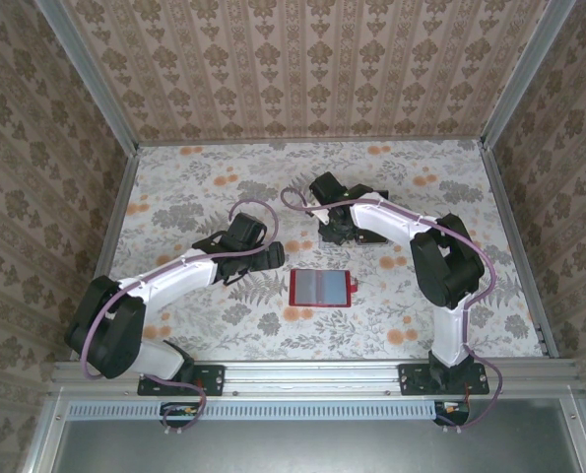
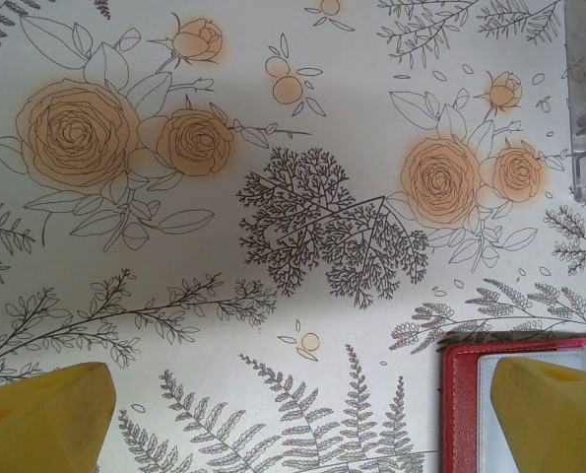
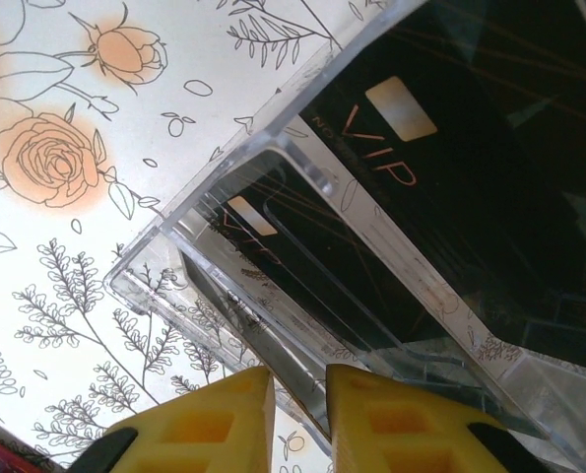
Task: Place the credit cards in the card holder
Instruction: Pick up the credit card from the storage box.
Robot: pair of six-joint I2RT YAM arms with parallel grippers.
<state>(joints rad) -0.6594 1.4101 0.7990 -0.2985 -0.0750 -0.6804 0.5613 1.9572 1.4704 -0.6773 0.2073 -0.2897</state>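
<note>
In the clear rack (image 3: 189, 258) sit black VIP cards (image 3: 470, 187); grip of right hand (image 3: 300, 382) unclear, left hand (image 2: 297, 394) apart

Floral-papered walls (image 1: 302, 69), rose-and-fern tabletop (image 1: 174, 177), metal corner posts (image 1: 89, 74), seemingly daylight.

Bright, even, diffuse light throughout; shadows on the floral table (image 1: 371, 325) are faint and soft. Pale glare streaks the clear plastic rack (image 3: 302, 197) in the right wrist view, whose lower edge looks slightly blurred, perhaps.
</note>
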